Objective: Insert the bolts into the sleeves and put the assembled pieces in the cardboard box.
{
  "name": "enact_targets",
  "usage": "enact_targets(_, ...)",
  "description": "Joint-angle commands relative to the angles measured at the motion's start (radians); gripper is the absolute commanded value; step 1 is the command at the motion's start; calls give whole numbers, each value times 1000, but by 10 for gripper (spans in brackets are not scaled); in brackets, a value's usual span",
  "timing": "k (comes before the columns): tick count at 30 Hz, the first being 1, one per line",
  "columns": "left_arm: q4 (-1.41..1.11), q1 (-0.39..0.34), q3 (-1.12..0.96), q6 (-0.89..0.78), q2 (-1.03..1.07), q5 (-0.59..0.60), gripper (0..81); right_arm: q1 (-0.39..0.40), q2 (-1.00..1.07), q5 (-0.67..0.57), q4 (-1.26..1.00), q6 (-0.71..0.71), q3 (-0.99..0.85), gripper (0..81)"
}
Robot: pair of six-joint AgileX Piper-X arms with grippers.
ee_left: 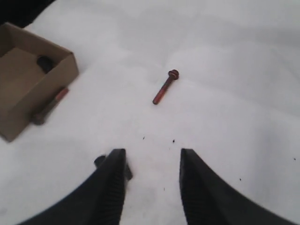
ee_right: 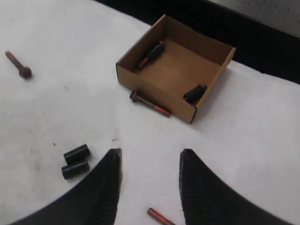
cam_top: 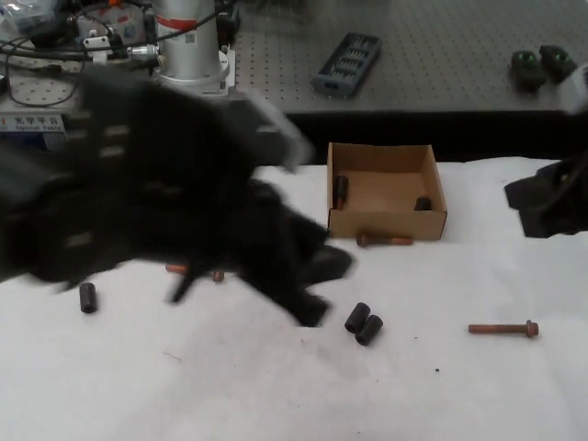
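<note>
White cloth covers the counter [cam_top: 276,395], and its nearest stretch is bare. Next out lie a pair of sleeves [cam_top: 364,323], touching side by side, and well to their right a loose bolt [cam_top: 503,328] with open cloth all round it. Left hand [ee_left: 152,157]: fingers apart, nothing between them, well above the cloth just beside the pair. A lone sleeve [cam_top: 88,297] sits toward the left, and a second bolt [cam_top: 193,270] is partly hidden by the left arm. Right hand [ee_right: 150,155]: likewise spread and empty, above the cloth, facing the cardboard box [cam_top: 386,219]. A third bolt [cam_top: 384,240] lies hard against the box's front wall. Inside, an assembled piece [ee_right: 151,52] shows a red shank end; a second dark piece [ee_right: 194,93] rests well apart from it, its bolt not discernible. Judged progress: two pieces boxed at most, with three sleeves and three bolts unpaired. Clearance is generous at the loose bolt and the lone sleeve. It is tight at the touching pair and at the wall-side bolt, where a finger would likely meet cardboard. Beyond the box the cloth ends at a dark strip.
</note>
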Motion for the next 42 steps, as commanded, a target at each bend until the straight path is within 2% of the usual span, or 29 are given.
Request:
enact_targets(1, 13, -60, -124, 43, 147, 8, 322, -9, -65, -14, -40, 102, 49, 303)
enact_targets(3, 14, -83, -177, 86, 222, 8, 351, -16, -96, -14, -31, 168, 74, 303)
enact_targets(9, 120, -132, -319, 238, 395, 8, 350, -28, -174, -7, -34, 273, 119, 303)
enact_targets(13, 165, -146, -404, 313, 486, 3, 350, -28, -219, -7, -16, 279, 136, 303)
enact_targets(28, 246, -178, -757, 376, 753, 1, 349, -28, -340, -7, 125, 277, 146, 303)
enact_targets(42, 278, -216, -914, 437, 896, -22, 348, -28, -445, -7, 212, 278, 146, 303)
